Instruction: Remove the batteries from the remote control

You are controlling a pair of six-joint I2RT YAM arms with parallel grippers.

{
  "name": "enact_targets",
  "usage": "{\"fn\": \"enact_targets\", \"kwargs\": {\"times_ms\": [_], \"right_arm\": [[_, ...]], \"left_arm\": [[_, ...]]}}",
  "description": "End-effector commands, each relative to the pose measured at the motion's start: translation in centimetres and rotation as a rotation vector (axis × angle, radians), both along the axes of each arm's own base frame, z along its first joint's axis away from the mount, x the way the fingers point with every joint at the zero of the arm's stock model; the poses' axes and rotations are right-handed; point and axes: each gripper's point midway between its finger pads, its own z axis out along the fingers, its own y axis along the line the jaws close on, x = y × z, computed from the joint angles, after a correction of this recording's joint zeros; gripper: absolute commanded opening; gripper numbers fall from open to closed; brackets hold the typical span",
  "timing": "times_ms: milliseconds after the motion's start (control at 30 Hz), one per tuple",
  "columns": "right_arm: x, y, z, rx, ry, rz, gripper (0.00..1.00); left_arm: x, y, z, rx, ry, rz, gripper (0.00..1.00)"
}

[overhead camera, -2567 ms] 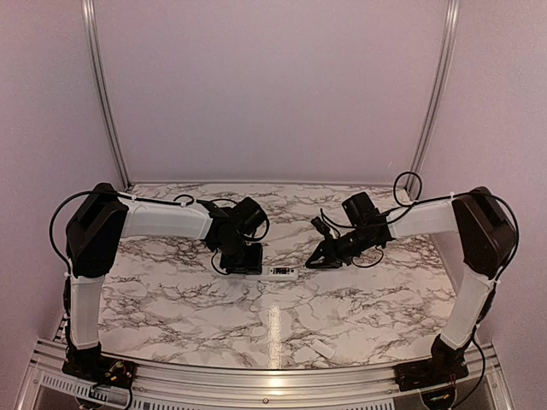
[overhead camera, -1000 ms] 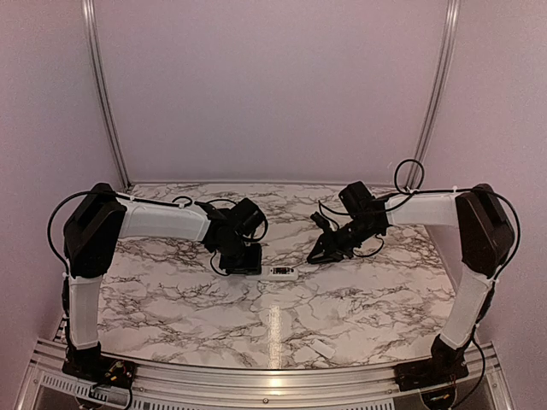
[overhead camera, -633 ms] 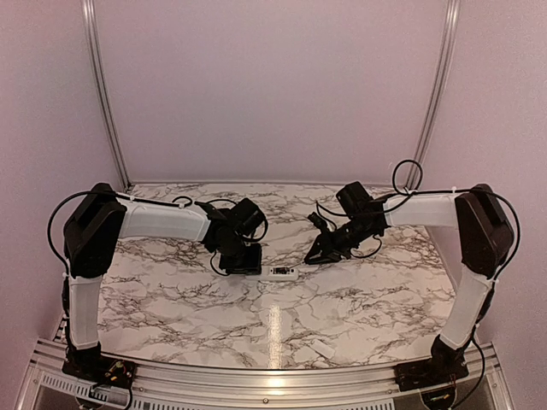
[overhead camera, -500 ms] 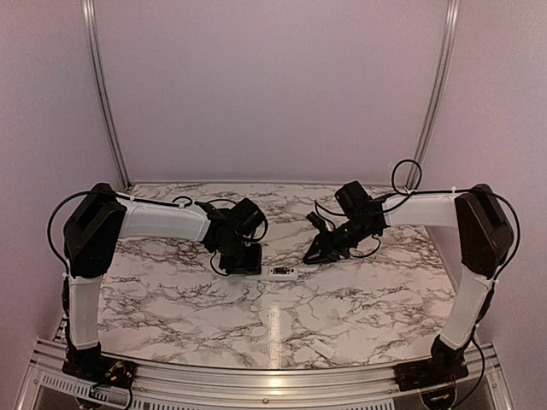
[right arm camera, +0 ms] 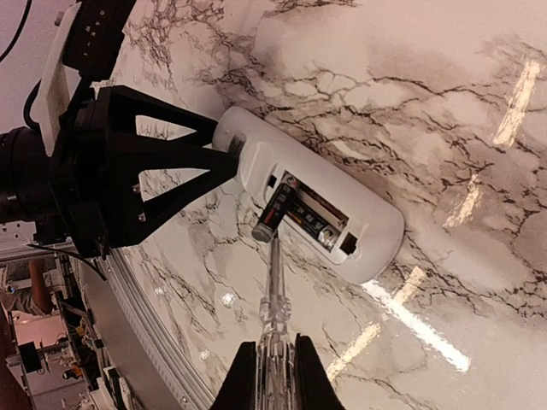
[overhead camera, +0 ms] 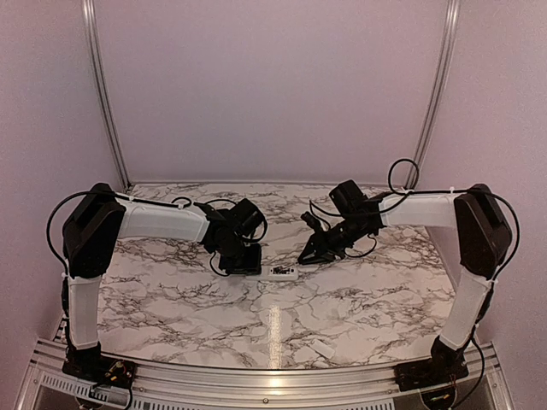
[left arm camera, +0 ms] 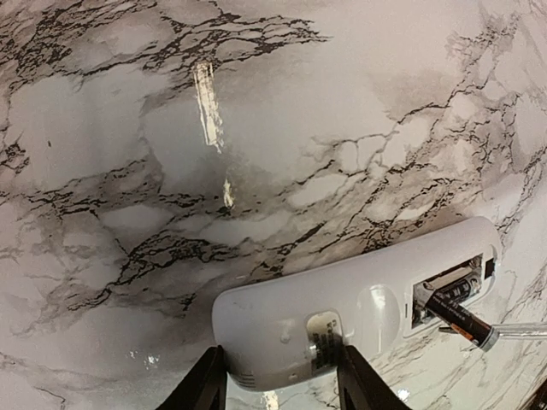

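The white remote control (overhead camera: 283, 272) lies back-up on the marble table, its battery bay open. My left gripper (left arm camera: 282, 376) is shut on the remote's (left arm camera: 359, 299) closed end. My right gripper (right arm camera: 275, 376) is shut on a thin clear-handled silvery tool (right arm camera: 275, 290). The tool's tip touches one dark battery (right arm camera: 275, 212), which is tilted up with one end out over the bay's edge. It also shows in the left wrist view (left arm camera: 457, 318). A second battery (right arm camera: 320, 224) lies flat in the bay. The left gripper's black fingers (right arm camera: 171, 162) hold the remote's (right arm camera: 359, 213) far end.
A small white flat cover piece (overhead camera: 322, 348) lies near the table's front edge, right of centre. Aluminium rails run along the front edge (overhead camera: 256, 384). Pink walls close in the back and sides. Cables loop off both wrists.
My right gripper has moved left and slightly away with the tool, closing in on the remote's open bay. The left gripper and the remote have stayed put.
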Motion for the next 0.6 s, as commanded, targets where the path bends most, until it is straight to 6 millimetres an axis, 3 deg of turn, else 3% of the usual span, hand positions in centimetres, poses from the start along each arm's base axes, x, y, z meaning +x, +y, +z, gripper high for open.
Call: {"fn": "enact_targets", "kwargs": {"times_ms": [0, 567], "right_arm": [[0.3, 1.6, 0.8, 0.011, -0.017, 0.016, 0.00], [0.1, 2.6, 1.3, 0.019, -0.034, 0.031, 0.00]], "left_arm": [[-3.1, -0.9, -2.7, 0.000, 0.085, -0.075, 0.45], [-3.2, -0.6, -2.3, -0.005, 0.079, -0.064, 0.45]]}}
